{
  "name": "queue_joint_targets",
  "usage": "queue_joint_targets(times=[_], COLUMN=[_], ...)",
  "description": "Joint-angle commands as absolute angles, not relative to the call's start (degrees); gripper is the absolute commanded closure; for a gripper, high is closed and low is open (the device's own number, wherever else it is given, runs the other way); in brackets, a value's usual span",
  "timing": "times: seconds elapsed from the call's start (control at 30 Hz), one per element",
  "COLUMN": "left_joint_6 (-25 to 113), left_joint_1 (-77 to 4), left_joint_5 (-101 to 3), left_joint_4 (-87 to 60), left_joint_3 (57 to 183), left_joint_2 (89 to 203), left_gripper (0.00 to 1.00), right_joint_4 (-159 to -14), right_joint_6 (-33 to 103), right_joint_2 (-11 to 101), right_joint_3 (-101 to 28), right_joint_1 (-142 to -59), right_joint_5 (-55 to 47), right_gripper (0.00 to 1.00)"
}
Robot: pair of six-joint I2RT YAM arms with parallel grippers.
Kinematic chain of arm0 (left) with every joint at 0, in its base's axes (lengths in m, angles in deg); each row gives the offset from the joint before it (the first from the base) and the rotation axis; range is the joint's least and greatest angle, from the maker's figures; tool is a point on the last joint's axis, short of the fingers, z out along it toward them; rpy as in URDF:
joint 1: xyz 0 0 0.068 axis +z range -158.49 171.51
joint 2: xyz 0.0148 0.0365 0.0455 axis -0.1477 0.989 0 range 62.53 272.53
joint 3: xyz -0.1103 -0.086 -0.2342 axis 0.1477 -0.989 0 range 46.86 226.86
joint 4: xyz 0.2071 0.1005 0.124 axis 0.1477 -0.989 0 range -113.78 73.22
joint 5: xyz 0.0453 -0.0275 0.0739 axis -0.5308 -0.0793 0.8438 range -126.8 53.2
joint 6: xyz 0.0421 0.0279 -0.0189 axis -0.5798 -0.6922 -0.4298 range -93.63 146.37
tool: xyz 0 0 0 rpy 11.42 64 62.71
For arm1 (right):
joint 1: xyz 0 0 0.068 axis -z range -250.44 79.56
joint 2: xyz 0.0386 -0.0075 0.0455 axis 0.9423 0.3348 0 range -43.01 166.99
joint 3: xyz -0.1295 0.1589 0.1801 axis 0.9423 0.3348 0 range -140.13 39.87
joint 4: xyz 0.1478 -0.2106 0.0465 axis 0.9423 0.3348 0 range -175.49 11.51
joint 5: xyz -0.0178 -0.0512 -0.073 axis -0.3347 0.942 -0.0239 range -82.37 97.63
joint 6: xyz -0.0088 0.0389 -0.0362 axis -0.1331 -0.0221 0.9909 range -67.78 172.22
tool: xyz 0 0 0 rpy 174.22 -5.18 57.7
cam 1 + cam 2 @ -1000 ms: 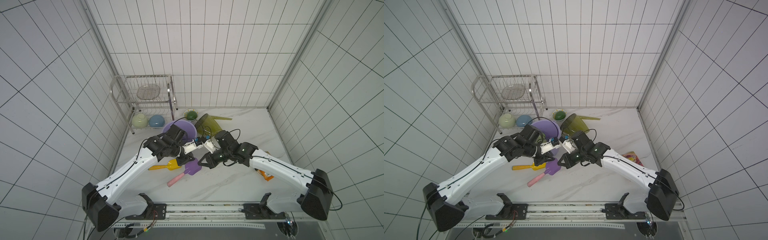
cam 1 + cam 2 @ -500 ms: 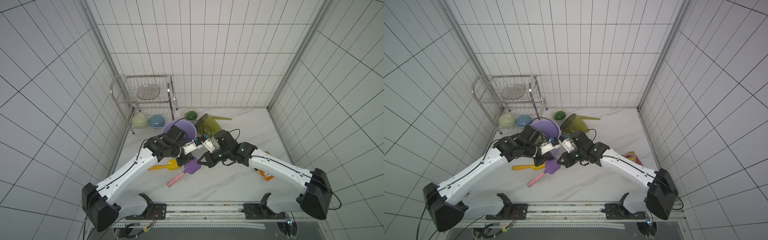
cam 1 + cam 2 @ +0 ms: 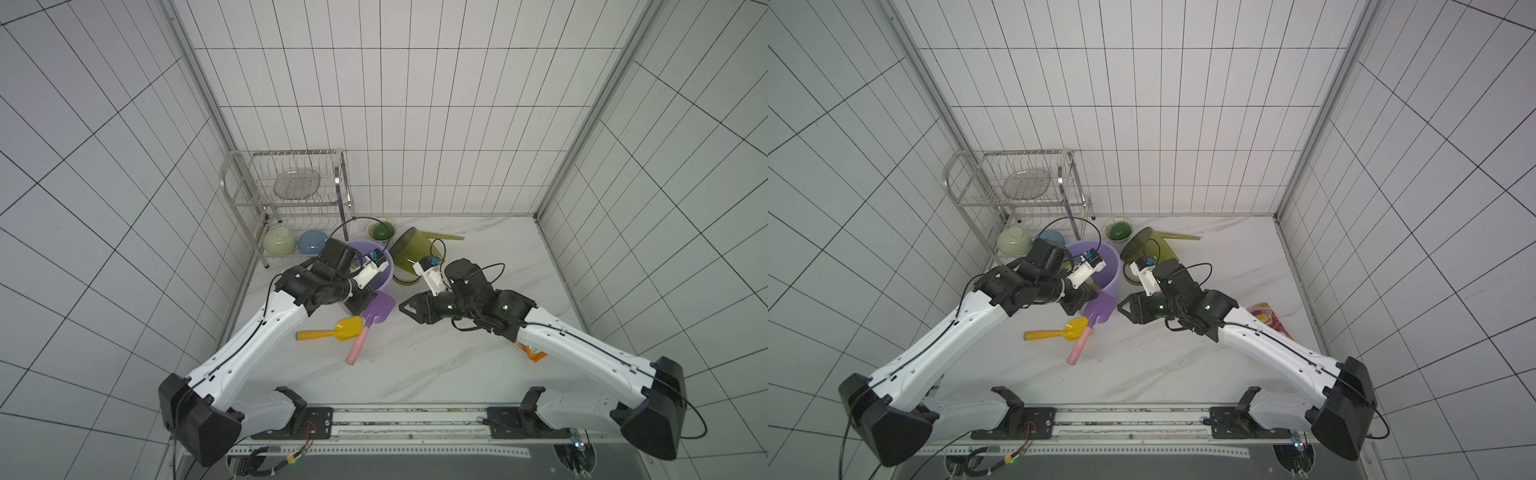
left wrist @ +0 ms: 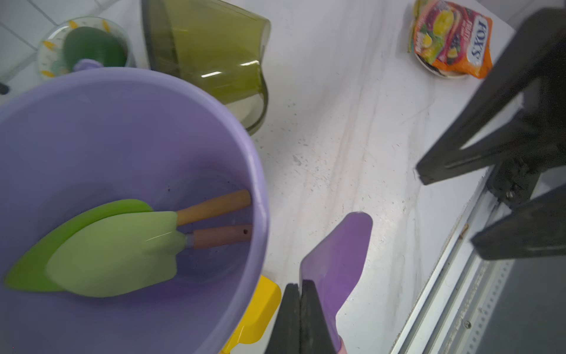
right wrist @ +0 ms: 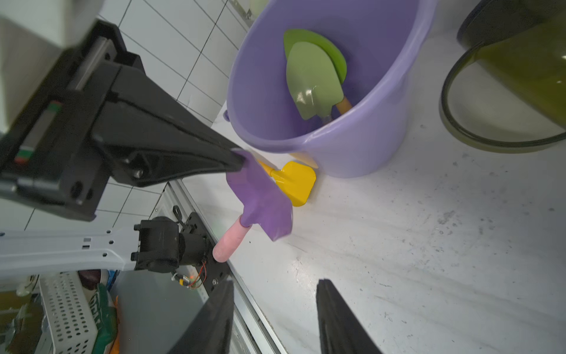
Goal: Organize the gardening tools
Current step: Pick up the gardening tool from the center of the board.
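Marble tabletop (image 3: 457,374), purple scoop (image 4: 337,260) pinched in left end effector (image 4: 299,289)

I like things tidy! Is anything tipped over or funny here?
Yes. The olive watering can seems tipped on its side beside the purple bucket. Also, the left gripper pinches the purple scoop by its blade edge, so it hangs crooked.

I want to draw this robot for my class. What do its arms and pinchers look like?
The left arm and right arm have smooth white shells with chunky black joints. Thin black cables loop beside them. The left gripper and right gripper are black with two long, tapering fingers, and a small white camera block sits at each wrist.
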State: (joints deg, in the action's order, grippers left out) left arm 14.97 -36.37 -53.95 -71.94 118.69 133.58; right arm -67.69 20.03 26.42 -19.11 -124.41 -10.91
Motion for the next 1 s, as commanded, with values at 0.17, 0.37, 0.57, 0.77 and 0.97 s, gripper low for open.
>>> queue_joint_targets(times=[0.17, 0.37, 0.57, 0.77, 0.97], left_joint_6=[30.4, 40.3, 45.1, 46.0, 46.1], left_joint_1=[-23.9, -17.7, -15.3, -14.4, -14.2], left_joint_5=[-61.5, -67.4, -71.5, -73.2, -73.7], left_joint_4=[-64.3, -60.4, -58.7, -57.8, -57.5], left_joint_3=[122.0, 121.0, 119.6, 118.8, 118.7], left_joint_2=[133.0, 131.2, 130.6, 130.6, 130.6], left_gripper=[1.0, 1.0, 1.0, 1.0, 1.0], right_joint_4=[-75.5, -77.9, -78.8, -79.3, -79.6], right_joint_6=[11.5, 10.7, 13.8, 14.9, 16.0], right_joint_2=[27.6, 32.2, 38.6, 41.9, 43.4], right_joint_3=[-16.6, -19.3, -24.3, -26.8, -28.3], right_joint_1=[-127.6, -132.5, -136.2, -137.2, -137.5], right_joint_5=[-0.2, 4.4, 3.1, 2.5, 2.4], right_gripper=[0.46, 0.38, 0.34, 0.35, 0.43])
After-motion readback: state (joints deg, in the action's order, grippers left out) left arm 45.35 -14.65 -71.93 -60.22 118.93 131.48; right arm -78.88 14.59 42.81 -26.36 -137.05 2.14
